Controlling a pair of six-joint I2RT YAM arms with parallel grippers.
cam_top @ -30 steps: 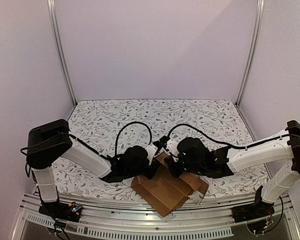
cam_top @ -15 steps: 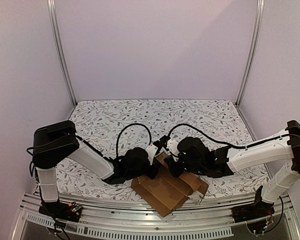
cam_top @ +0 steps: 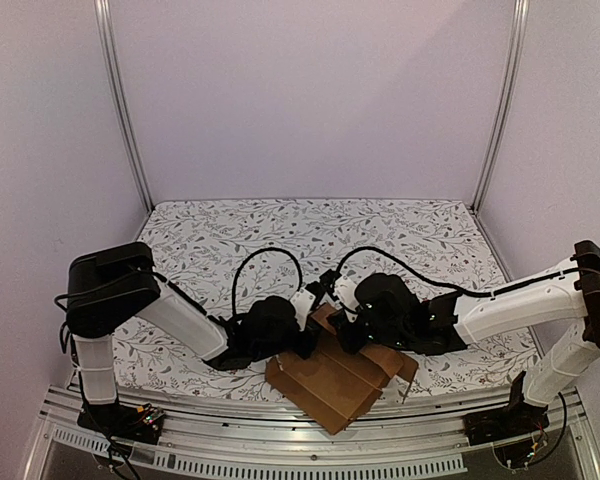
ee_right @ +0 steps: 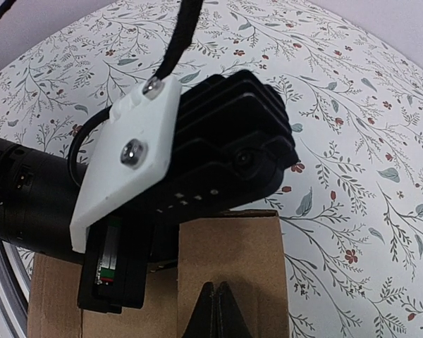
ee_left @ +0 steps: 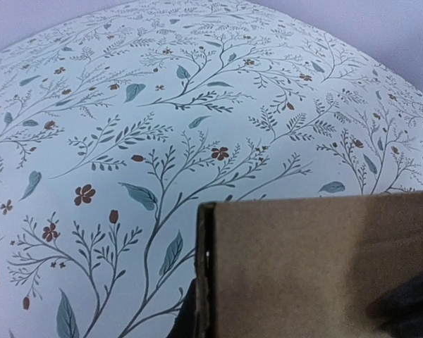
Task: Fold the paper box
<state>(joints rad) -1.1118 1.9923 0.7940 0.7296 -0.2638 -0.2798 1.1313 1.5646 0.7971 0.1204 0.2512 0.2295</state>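
Paper box (cam_top: pixel 330 388) lying skewed at the near edge of the floral cloth (cam_top: pixel 310 225), its near corner poking out over the aluminium rail (cam_top: pixel 230 412). Sitting directly under both wrists, between the two arms. Left gripper (cam_top: pixel 308 346) pinching tight on a raised brown panel at the box's far left side. Right gripper (ee_right: pixel 215 304) clenching on nothing, its closed tips pointing at a flap just beside the left wrist. Cloth showing white with green sprigs and small red blossoms. Pale lilac walls (cam_top: pixel 310 90) closing in behind and at both sides, metal posts (cam_top: pixel 120 100) standing at the rear corners.
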